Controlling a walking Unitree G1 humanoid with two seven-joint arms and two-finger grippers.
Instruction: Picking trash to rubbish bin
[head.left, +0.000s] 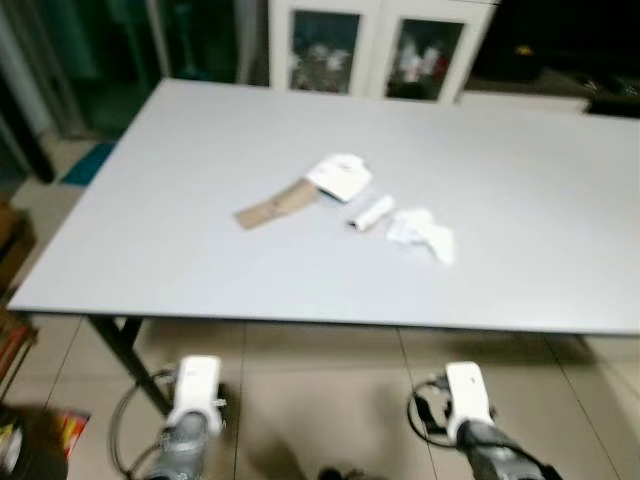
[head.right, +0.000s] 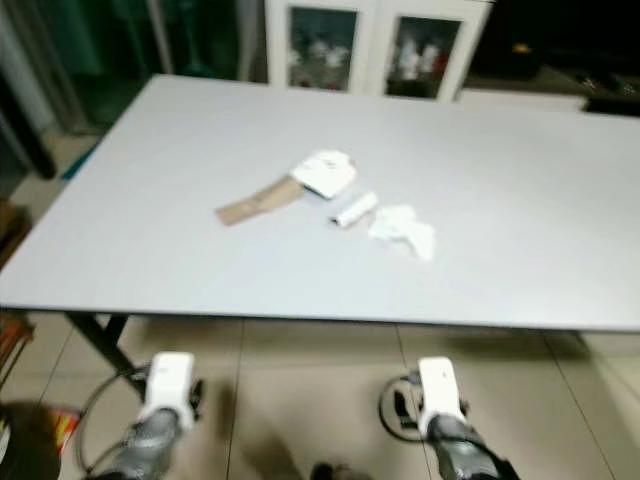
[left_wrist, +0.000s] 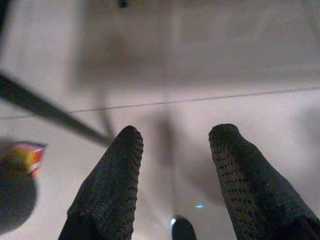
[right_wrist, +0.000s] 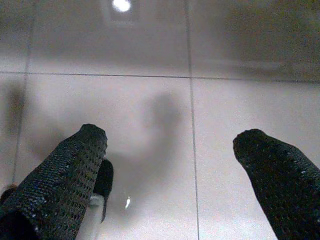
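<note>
Grey tabletop (head.left: 180, 200) spreads wide and bare around a small cluster of trash near its middle: brown cardboard strip (head.left: 275, 205) at 9 o'clock, white packet (head.left: 340, 176) at 12, white roll (head.left: 372, 212) central, crumpled tissue (head.left: 424, 233) at 4. Its near edge overhangs tiled floor (right_wrist: 150, 100). Left gripper (left_wrist: 172, 145) and right gripper (right_wrist: 170, 142) hang over the tiles, fingers spread wide, holding nothing.

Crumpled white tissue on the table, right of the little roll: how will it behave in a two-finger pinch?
The crumpled white tissue looks soft and floppy, so it would likely squash flat between the fingers rather than resist. It looks very light, so a nudge may slide it across the smooth table. Its loose folds suggest part could droop or tear free.
</note>
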